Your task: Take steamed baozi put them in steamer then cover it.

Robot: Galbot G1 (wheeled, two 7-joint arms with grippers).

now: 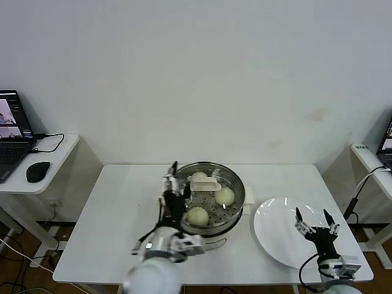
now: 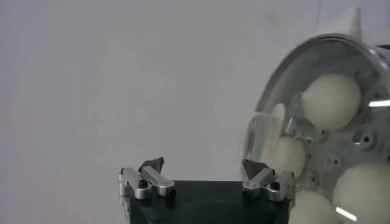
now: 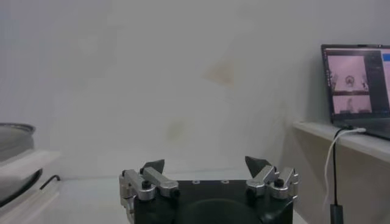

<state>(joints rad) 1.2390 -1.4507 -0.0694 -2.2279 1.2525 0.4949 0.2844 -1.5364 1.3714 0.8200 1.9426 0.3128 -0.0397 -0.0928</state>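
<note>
The steamer (image 1: 236,211) stands mid-table on its cream base. The glass cover (image 1: 206,182) lies on top of it, cream handle at the centre. Three steamed baozi (image 1: 225,196) show through the glass. In the left wrist view the cover's metal rim (image 2: 304,56) and the baozi (image 2: 332,100) fill one side. My left gripper (image 1: 176,180) (image 2: 204,165) hangs open just beside the steamer's left rim, with nothing between its fingers. My right gripper (image 1: 312,215) (image 3: 206,164) is open and empty over the white plate.
An empty white plate (image 1: 275,236) lies right of the steamer. Side desks carry a laptop (image 1: 12,131) and a mouse (image 1: 37,171) at the left, and another laptop (image 3: 356,82) with cables at the right. The steamer's edge (image 3: 13,137) shows in the right wrist view.
</note>
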